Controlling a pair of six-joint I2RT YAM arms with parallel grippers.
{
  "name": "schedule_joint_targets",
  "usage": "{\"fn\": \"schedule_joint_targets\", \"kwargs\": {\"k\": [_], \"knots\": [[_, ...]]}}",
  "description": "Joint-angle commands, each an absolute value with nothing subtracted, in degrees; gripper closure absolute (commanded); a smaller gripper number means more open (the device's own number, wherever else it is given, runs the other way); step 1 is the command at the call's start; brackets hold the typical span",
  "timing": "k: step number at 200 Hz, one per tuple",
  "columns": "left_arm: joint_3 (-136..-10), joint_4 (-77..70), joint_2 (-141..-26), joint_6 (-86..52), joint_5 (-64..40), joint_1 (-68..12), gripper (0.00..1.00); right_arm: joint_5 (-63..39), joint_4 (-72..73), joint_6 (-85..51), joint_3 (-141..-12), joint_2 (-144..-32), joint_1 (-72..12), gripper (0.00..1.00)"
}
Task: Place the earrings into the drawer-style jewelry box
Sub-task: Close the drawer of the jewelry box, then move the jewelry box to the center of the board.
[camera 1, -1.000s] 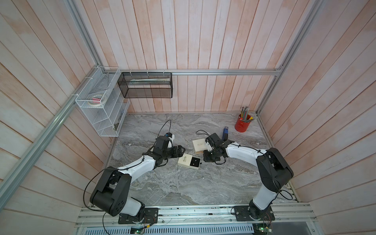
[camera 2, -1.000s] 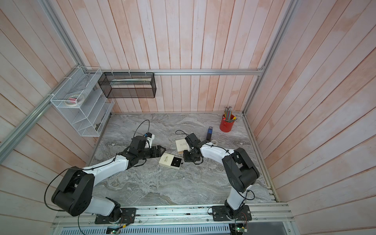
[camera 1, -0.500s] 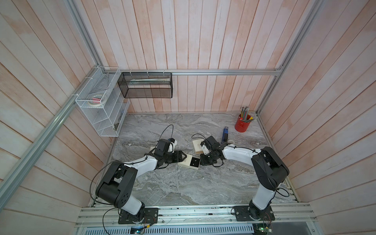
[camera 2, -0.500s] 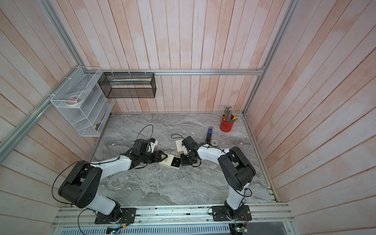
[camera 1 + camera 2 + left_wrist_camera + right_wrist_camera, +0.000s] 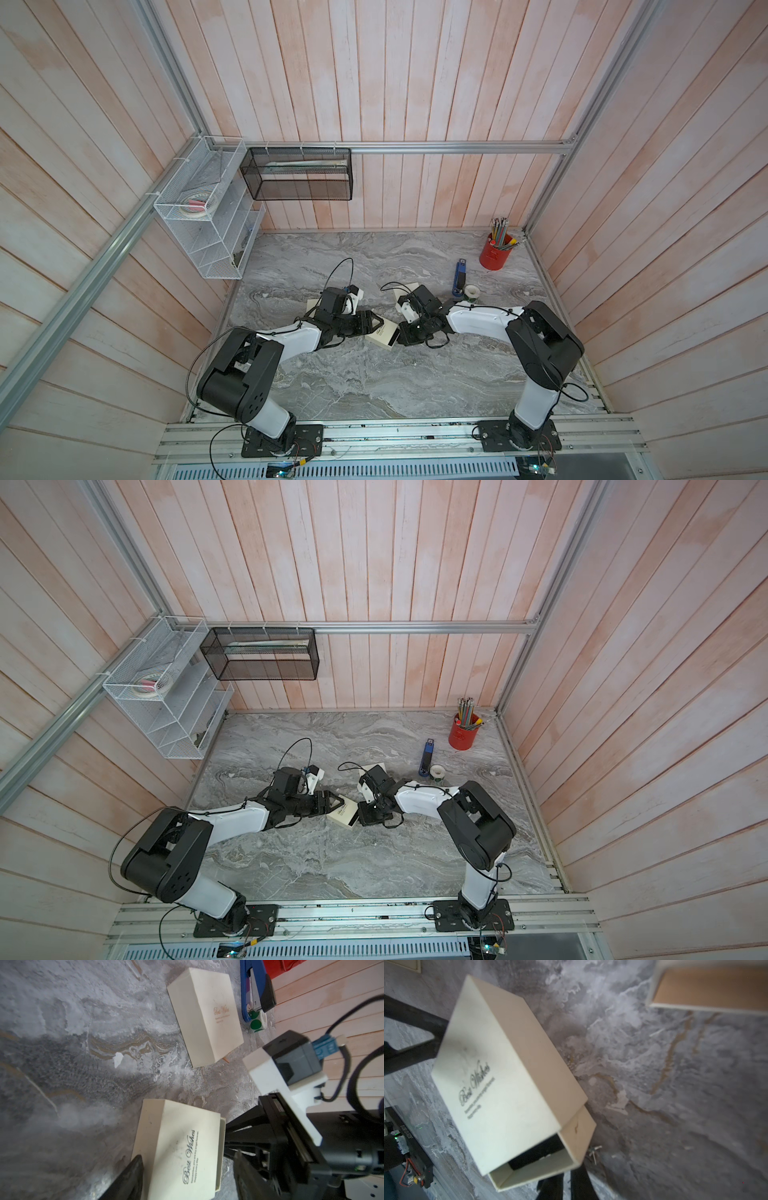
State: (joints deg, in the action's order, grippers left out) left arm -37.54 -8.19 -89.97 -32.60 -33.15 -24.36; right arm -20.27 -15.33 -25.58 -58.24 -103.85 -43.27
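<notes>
Sleeve of the jewelry box (image 5: 384, 334) sits inside the spread left hand (image 5: 187, 1155), probably bracing it so the drawer (image 5: 577, 1138) can slide; firm contact on both sides is unclear. Right hand (image 5: 564, 1177) is pressed together at the drawer's front lip, with the drawer partly out; whether it nips the lip is cut off at the frame edge. Earrings (image 5: 594, 1152) look to be the small silvery bits on the black pad inside the drawer, too blurred to confirm. Drawer interior is mostly hidden under the sleeve.
</notes>
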Motion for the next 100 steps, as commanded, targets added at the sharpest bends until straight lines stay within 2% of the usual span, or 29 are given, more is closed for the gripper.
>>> {"fn": "schedule_joint_targets", "kwargs": {"k": [1, 63, 100], "knots": [[-37.72, -9.81, -90.79, -32.61, -34.63, -24.26, 0.31, -22.17, -11.95, -26.42, -60.02, -105.53, -44.4, 0.89], [-41.69, -7.62, -92.08, -32.09, -32.59, -23.23, 0.31, -18.04, -11.81, -26.53, -61.52, -105.16, -45.35, 0.86], [-40.02, -5.12, -85.41, -32.16, -26.32, -20.02, 0.23, -14.84, -14.86, -23.22, -61.94, -104.74, -45.94, 0.78]]}}
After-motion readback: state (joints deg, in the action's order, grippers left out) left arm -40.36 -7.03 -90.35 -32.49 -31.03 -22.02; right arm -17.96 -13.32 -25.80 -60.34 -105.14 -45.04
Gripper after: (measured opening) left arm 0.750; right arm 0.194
